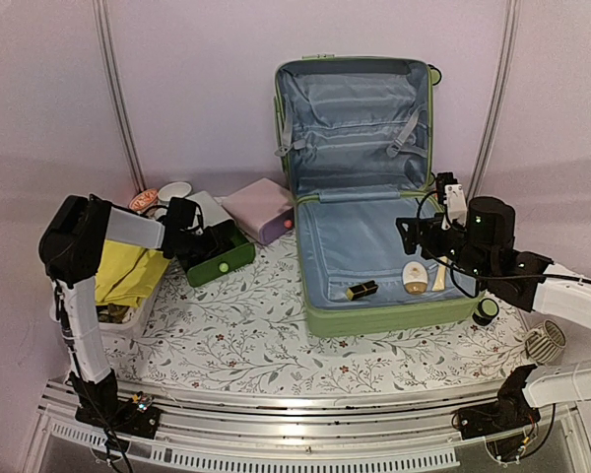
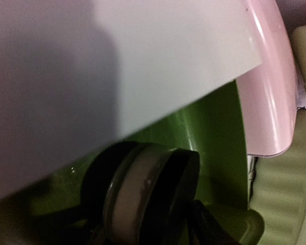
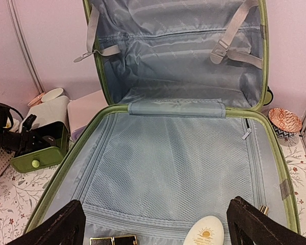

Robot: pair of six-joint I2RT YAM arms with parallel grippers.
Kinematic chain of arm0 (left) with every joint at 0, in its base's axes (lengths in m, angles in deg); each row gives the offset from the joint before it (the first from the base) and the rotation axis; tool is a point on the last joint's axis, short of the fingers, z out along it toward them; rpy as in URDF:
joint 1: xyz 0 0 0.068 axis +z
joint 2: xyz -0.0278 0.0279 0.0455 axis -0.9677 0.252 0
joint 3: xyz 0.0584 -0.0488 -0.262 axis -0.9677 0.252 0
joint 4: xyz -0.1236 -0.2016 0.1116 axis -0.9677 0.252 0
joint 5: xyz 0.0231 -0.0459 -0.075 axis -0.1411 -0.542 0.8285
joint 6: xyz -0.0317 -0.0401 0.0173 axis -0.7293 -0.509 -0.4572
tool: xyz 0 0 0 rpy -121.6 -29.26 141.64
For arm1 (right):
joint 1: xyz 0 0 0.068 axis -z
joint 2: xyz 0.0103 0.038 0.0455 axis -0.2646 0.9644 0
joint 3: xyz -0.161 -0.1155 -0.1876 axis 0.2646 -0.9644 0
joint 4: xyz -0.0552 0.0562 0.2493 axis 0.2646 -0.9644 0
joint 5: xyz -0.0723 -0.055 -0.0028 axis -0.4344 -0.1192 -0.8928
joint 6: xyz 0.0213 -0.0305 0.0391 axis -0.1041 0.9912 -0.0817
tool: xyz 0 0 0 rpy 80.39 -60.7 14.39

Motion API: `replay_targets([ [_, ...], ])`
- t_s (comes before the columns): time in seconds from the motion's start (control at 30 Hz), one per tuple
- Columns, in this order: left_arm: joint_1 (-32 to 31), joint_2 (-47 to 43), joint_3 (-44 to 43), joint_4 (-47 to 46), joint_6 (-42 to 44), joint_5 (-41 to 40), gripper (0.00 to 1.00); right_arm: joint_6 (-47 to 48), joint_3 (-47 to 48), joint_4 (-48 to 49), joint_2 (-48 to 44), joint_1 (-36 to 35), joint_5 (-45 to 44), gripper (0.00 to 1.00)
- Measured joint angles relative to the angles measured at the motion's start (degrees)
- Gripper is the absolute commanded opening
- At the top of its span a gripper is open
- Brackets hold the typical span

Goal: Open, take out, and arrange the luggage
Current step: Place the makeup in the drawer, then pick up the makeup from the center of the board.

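**Inspector:** State where the luggage is and what condition it is in.

**Arm:** The luggage (image 1: 374,317) lies on the counter (image 1: 266,345) at about 1 o'clock from the counter's centre. It is already open. The lid stands upright at 12 o'clock and the base lies flat in front of it. A sunscreen bottle (image 1: 415,277) and a gold-and-black case (image 1: 361,290) lie in the base, towards its 5 o'clock side.

**Inspector:** End effectors?

**Arm:** My right end effector (image 3: 154,204) hangs over the base with its fingers spread wide and nothing between them. My left end effector (image 1: 199,241) is at the drawer box (image 1: 227,258), at 9 o'clock from the luggage. A dark round item (image 2: 148,199) sits close under the left wrist lens, against the green drawer. That end effector is about half spread, but I cannot tell whether it holds the item.

**Inspector:** Which step is in hand?

**Arm:** In my judgement the opening is done and I am at the taking-out and arranging step.

**Inspector:** What does the next move require?

**Arm:** I judge that the right side should descend squarely over the sunscreen bottle. The fingers need to straddle its narrow sides and stay clear of the mesh lining, then close and lift straight up.
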State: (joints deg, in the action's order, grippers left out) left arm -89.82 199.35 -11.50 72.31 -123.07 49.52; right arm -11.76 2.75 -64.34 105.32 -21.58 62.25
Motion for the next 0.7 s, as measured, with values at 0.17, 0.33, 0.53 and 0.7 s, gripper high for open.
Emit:
replay_targets([
  [0.17,-0.1,-0.9,0.1,2.8,0.5,-2.8,0.68,0.0,0.0,0.0,0.0,0.0,0.0,0.99],
  [0.33,-0.1,-2.8,0.1,6.6,1.0,-5.8,0.78,0.0,-0.1,0.0,-0.2,0.0,0.1,0.99],
  [0.53,-0.2,-7.2,-0.3,11.0,3.7,-7.4,0.96,0.0,0.4,-1.6,-0.2,0.0,0.6,0.99],
  [0.7,-0.3,-11.9,-3.3,16.3,7.0,-8.7,0.98,-0.5,10.1,-12.6,5.3,0.5,1.5,0.99],
])
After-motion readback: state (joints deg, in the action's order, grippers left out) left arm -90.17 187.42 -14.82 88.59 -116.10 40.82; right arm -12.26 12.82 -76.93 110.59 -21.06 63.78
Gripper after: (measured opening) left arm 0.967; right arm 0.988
